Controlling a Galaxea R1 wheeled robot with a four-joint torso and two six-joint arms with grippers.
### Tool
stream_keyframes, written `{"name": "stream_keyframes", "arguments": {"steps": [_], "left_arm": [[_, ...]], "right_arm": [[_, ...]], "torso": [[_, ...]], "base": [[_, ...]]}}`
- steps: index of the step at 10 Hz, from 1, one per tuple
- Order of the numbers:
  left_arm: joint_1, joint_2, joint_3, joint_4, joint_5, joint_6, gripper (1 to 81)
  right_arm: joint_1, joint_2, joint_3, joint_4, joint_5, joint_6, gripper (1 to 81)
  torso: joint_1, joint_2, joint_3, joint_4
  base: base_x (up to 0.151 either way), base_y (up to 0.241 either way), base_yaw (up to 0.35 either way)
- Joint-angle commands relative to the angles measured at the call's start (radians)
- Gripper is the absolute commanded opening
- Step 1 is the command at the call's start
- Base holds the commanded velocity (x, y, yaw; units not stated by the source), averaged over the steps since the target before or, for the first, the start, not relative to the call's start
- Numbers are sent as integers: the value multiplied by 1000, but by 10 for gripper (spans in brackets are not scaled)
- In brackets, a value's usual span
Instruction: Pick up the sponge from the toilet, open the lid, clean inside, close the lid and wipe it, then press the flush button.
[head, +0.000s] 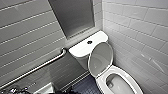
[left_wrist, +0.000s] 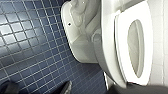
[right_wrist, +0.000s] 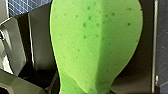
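The lid (head: 100, 58) stands raised against the tank (head: 81, 48), whose top carries the flush button (head: 89, 42). The seat (head: 130, 80) lies down around the open bowl. The sponge (right_wrist: 97, 42) is clamped at its narrow end in the right gripper (right_wrist: 82, 85), with blue floor tiles (left_wrist: 25, 50) behind it.

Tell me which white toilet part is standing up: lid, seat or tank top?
The lid: it stands raised, tilted back. The seat lies flat, and the tank top is flat too, with the dark button in it.
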Motion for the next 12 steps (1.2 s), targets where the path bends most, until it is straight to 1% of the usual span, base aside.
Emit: {"name": "stream_keyframes", "arguments": {"steps": [1, 3, 4, 6, 7, 8, 11, 12], "left_arm": [[-173, -33, 3, -209, -58, -5, 811], [-230, -12, 2, -276, -72, -5, 811], [-259, -10, -1, -307, -73, -7, 811], [-305, -7, -6, -433, -112, -7, 811], [-320, 0, -6, -462, -136, -7, 811], [-336, 16, -7, -462, -152, -7, 811], [-376, 80, -38, -465, -156, -8, 811], [-385, 105, -56, -464, -156, -25, 811]], "right_arm": [[-43, 53, -68, -30, -7, 6, 10], [-43, 99, -130, -30, -7, 4, 10], [-43, 107, -139, -30, -7, 4, 10], [-39, 109, -141, -30, 0, 4, 10], [-37, 107, -142, -29, 0, 4, 10], [-39, 107, -144, -29, 0, 4, 10], [-39, 107, -144, -29, 0, 4, 10], [-39, 105, -145, -29, 0, 4, 10]], "torso": [[0, 0, 0, 0], [0, 0, 0, 0], [0, 0, 0, 0], [0, 0, 0, 0], [0, 0, 0, 0], [0, 0, 0, 0], [0, 0, 0, 0], [0, 0, 0, 0]], "base": [[0, 0, 0], [0, 0, 0], [0, 0, 0], [0, 0, 0], [0, 0, 0], [0, 0, 0], [0, 0, 0], [0, 0, 0]]}}
